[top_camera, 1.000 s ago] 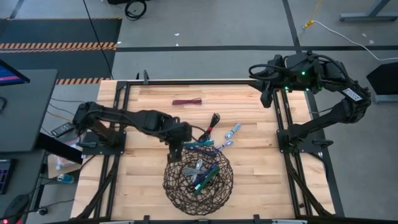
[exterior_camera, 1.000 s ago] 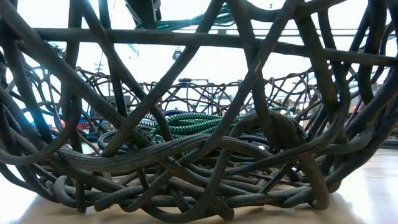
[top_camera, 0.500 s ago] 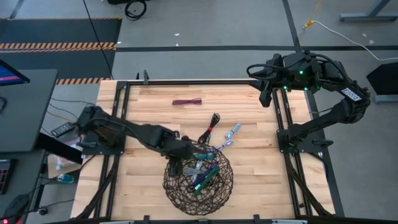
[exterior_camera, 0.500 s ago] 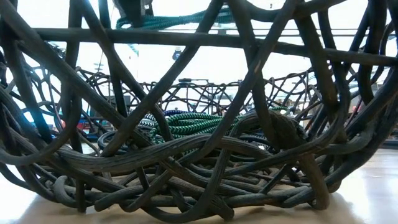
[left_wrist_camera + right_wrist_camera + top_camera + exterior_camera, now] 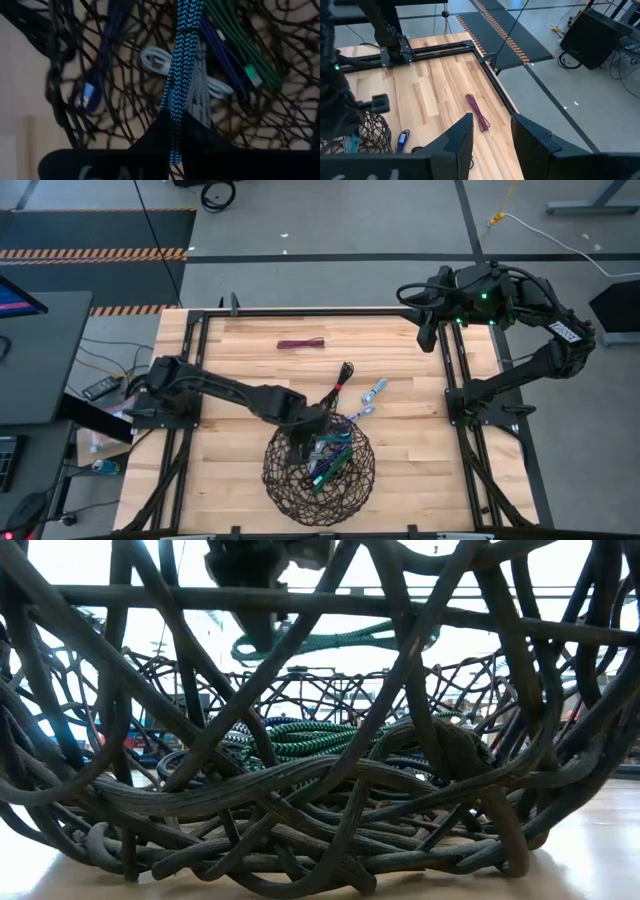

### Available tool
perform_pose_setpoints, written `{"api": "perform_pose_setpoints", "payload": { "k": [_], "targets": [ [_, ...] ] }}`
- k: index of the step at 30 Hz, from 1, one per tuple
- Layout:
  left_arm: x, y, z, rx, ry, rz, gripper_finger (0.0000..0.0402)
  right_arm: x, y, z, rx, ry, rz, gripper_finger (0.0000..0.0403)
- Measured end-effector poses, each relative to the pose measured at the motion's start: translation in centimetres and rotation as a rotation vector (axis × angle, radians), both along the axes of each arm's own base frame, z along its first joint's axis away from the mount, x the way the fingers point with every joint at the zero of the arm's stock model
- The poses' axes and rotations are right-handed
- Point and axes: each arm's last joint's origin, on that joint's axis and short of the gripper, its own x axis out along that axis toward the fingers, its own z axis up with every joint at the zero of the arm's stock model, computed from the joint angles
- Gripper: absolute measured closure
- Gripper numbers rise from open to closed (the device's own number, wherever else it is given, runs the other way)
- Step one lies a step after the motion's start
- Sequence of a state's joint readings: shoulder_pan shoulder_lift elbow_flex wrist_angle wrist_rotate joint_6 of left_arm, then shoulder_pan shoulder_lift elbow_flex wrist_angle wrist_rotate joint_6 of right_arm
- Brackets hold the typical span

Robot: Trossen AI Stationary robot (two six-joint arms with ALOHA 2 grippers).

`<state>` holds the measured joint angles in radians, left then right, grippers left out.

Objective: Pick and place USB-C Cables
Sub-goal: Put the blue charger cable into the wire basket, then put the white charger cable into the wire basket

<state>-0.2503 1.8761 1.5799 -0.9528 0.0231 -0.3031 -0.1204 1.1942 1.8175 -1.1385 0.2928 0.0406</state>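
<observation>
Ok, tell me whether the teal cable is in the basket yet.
Not yet: the left claw holds the teal cable above the basket.

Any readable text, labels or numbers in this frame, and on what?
None can be read with confidence.
Pale marks on the left gripper body, in its wrist view: blurred and cut off, unreadable.
White label on the right arm, high view: too small to read.

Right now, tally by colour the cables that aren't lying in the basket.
maroon cable, on table: 1
black cable, on table: 1
light blue cable, on table: 1
purple cable, on table by the basket: 1
teal cable, held by the left gripper over the basket: 1
Total: 5
</observation>
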Motion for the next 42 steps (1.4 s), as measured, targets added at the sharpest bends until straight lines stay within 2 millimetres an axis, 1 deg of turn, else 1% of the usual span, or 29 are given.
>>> {"api": "perform_pose_setpoints", "payload": {
  "k": [4, 10, 16, 19, 21, 26, 29, 32, 34, 38, 42],
  "targets": [
    [0.9, 0.4, -1.4, -0.018, 0.018, -0.017, 0.0383, 0.0, 0.0, 0.0, -0.014, 0.007, 0.009, 0.0264],
    [1.7, 0.5, -3.2, -0.033, 0.052, -0.048, 0.0383, 0.0, 0.0, 0.0, -0.014, 0.008, 0.009, 0.0264],
    [2.1, 0.9, -3.7, -0.057, 0.057, -0.020, 0.0383, 0.0, 0.0, 0.0, -0.030, 0.018, 0.029, 0.0264],
    [2.3, 1.1, -3.6, -0.072, 0.048, 0.001, 0.0382, 0.0, 0.0, 0.0, -0.029, 0.018, 0.031, 0.0264],
    [2.2, 1.2, -3.6, -0.072, 0.052, 0.007, 0.0363, 0.0, 0.0, 0.0, -0.030, 0.017, 0.031, 0.0264],
    [2.3, 1.3, -3.6, -0.073, 0.054, 0.020, 0.0289, 0.0, 0.1, 0.0, -0.026, 0.018, 0.037, 0.0264],
    [2.3, 1.5, -3.6, -0.075, 0.058, 0.033, 0.0258, 0.0, 0.1, 0.0, -0.022, 0.018, 0.044, 0.0264],
    [2.2, 2.1, -3.3, -0.086, 0.065, 0.090, 0.0240, -0.1, 0.1, -0.2, -0.020, 0.038, 0.055, 0.0264],
    [1.9, 2.9, -2.6, -0.093, 0.073, 0.145, 0.0236, -0.2, 0.1, -0.4, -0.020, 0.061, 0.069, 0.0264],
    [1.5, 5.5, -0.9, -0.073, 0.050, 0.275, 0.0237, -0.2, 0.2, -0.5, -0.015, 0.071, 0.079, 0.0264],
    [0.6, 8.6, 1.6, 0.047, -0.032, 0.402, 0.0245, -0.2, 0.2, -0.5, -0.015, 0.072, 0.077, 0.0264]
  ]
}}
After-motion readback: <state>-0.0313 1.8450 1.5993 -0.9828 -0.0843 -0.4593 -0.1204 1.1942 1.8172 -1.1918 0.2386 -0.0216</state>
